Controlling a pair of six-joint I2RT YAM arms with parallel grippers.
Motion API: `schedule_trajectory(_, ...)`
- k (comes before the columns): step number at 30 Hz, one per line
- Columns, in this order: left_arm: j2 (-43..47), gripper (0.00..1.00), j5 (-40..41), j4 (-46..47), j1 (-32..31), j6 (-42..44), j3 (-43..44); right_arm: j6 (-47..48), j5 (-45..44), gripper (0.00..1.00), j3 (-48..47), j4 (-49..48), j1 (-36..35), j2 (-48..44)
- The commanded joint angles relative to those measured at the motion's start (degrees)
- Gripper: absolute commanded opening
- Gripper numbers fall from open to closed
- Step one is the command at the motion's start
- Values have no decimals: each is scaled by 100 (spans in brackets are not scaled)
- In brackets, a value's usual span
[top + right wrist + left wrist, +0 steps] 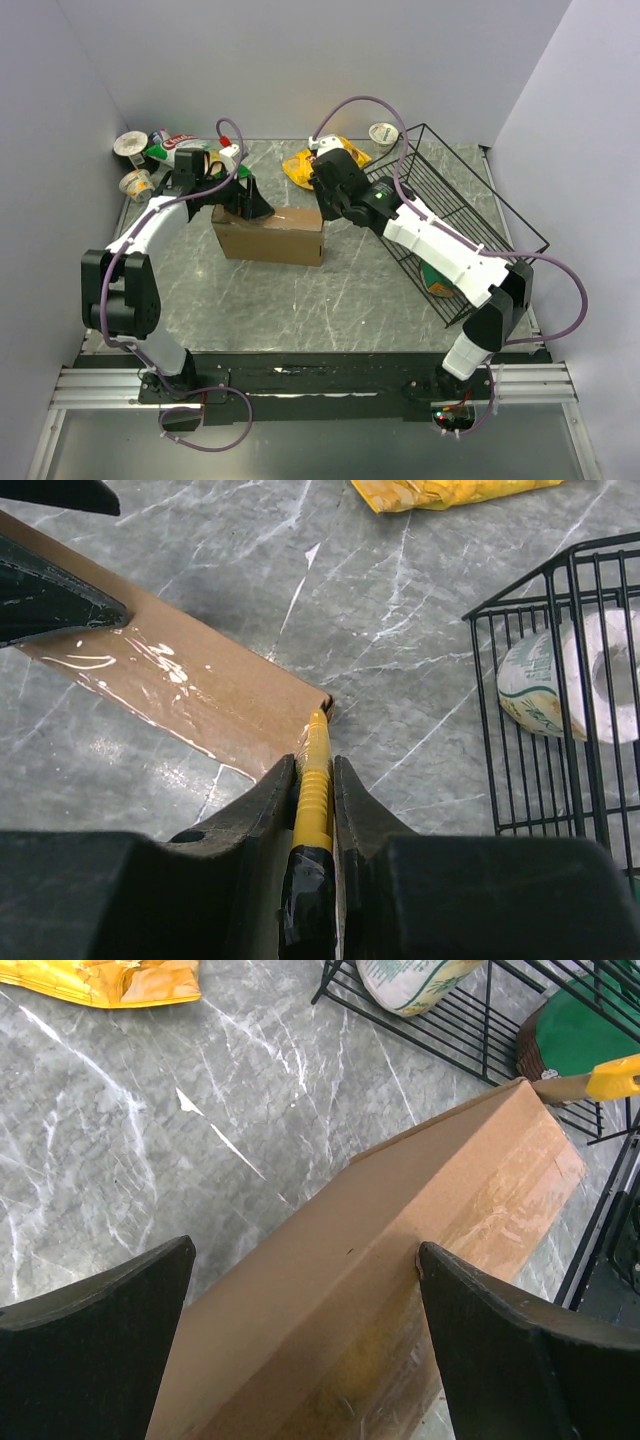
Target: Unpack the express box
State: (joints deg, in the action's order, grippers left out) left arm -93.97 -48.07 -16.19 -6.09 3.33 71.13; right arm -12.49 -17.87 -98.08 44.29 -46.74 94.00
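The express box [270, 238], plain brown cardboard with clear tape along its top, lies in the middle of the table. My left gripper [250, 205] stands open over its left end. In the left wrist view the two fingers [100, 1330] straddle the box [400, 1290], the right one touching its taped top. My right gripper [313, 762] is shut on a yellow-handled cutter [313, 780]. The cutter's tip rests at the right top corner of the box [200, 690]. That tip also shows in the left wrist view as a yellow cutter [615, 1077].
A black wire basket [450, 200] stands at the right, holding a white roll [590, 675] and a green item [437, 280]. A yellow bag [305, 165] lies behind the box. Cups [135, 145] and a green-white pack [170, 145] sit at the back left.
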Motion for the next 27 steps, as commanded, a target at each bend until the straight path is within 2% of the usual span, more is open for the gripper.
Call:
schedule_trajectory(1, 80, 98, 677, -578, -42, 282, -188, -8, 187, 0, 18, -52, -160, -110)
schedule_trajectory(6, 529, 97, 492, -816, 98, 308, -398, 247, 187, 0, -632, -228, -55, 407)
schedule_trajectory(13, 1056, 97, 404, -1053, 213, 361, -820, 458, 661, 0, -1493, -263, 77, 1041)
schedule_trajectory(20, 1022, 98, 430, -948, 257, 282, -900, 590, 1197, 0, -1214, -202, 69, 937)
schedule_trajectory(25, 855, 99, 430, -852, 283, 186, -934, 634, 1198, 0, -784, -184, 51, 603)
schedule_trajectory(27, 828, 95, 378, -799, 310, 106, -1013, 660, 1146, 0, -695, -193, 25, 462)
